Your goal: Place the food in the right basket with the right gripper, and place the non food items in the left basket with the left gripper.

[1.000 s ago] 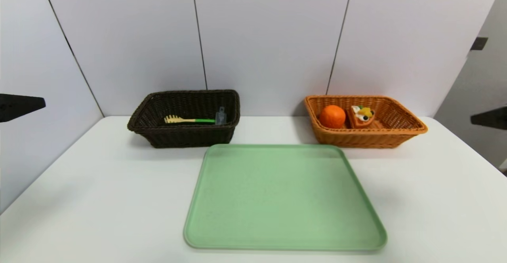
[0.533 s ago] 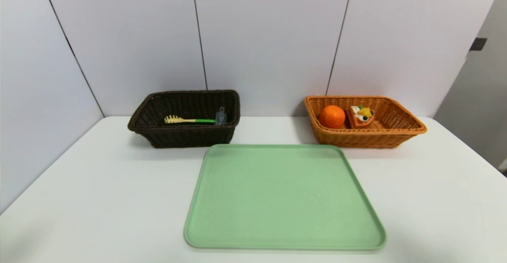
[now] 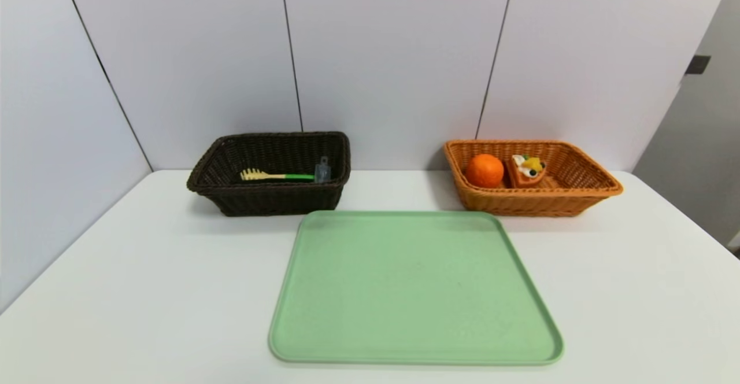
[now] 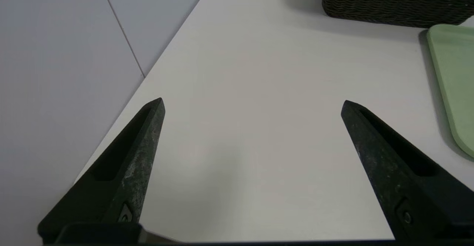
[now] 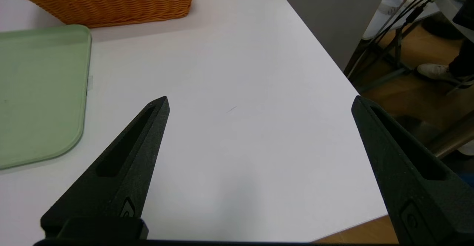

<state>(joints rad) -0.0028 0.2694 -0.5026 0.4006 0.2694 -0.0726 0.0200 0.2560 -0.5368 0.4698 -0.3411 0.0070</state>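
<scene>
White table (image 3: 144, 268): open room around the green tray (image 3: 416, 285); its right edge drops to the floor. Dark basket (image 3: 277, 202) holds fork (image 3: 260, 174); orange basket (image 3: 526, 202), orange (image 3: 485, 170). My left gripper (image 4: 253, 99) and right gripper (image 5: 261, 96) gape, empty, above the table; careless lowering could clip a rim.

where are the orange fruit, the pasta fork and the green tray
orange fruit (image 3: 484, 171): head view, middle of its rounded front
pasta fork (image 3: 276, 176): head view, on its handle, near the start of the green part
green tray (image 3: 416, 285): head view, bare middle of its flat surface
</scene>
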